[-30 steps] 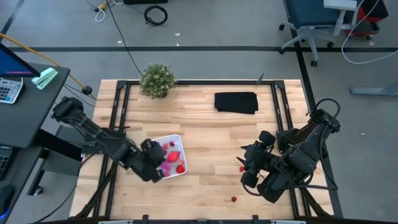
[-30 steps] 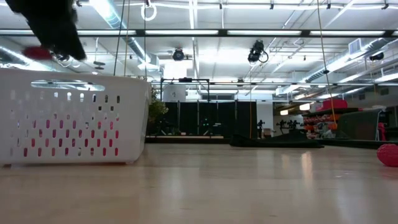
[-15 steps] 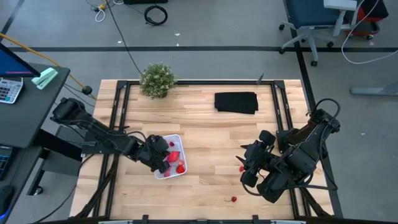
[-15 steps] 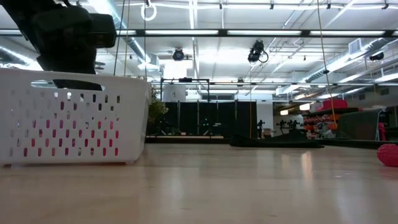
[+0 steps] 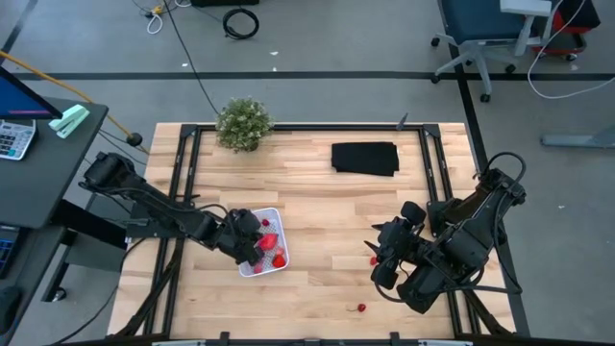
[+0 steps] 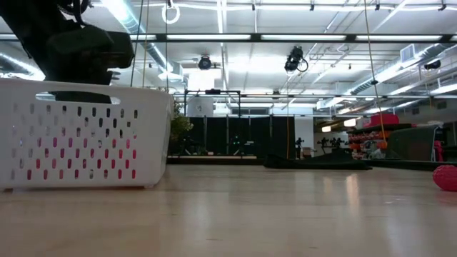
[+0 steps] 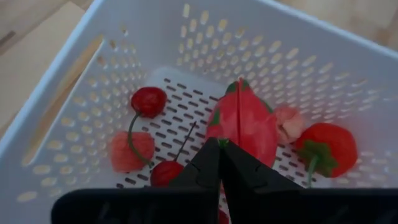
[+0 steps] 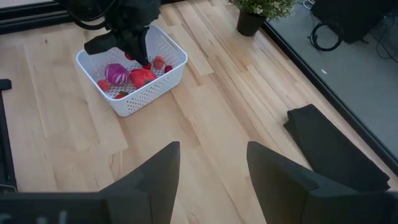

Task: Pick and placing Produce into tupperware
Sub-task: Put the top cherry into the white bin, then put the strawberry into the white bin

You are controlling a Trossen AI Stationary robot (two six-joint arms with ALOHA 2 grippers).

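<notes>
Most of the produce is already lying in the white tupperware point(image 5: 270, 252) at the left-front of the table point(image 5: 317, 192), but two pieces are sitting outside it: a small red piece point(image 5: 361, 308) near the table's front edge, and another red piece point(image 5: 374, 259) just beside the right gripper point(image 5: 380, 252), showing at the far right of the low view. The main risk, as I judge it, is the left gripper point(image 7: 219, 163) catching the basket: it is hanging inside the container with its fingers nearly shut on a thin stem, a small red piece hanging from them, their tips just above the large red oblong point(image 7: 244, 121), with a cherry point(image 7: 148, 101), a pink cube point(image 7: 132, 151) and a strawberry point(image 7: 326, 148) lying close around. If it is dragged sideways on leaving, it could tip the light tupperware or flick pieces out over the wall. A second risk is the stray red piece beside the right arm rolling away under a clumsy approach, being round and small. The right gripper is waiting near the right-front of the table with its fingers point(image 8: 155, 171) partly open, holding nothing and touching nothing.
</notes>
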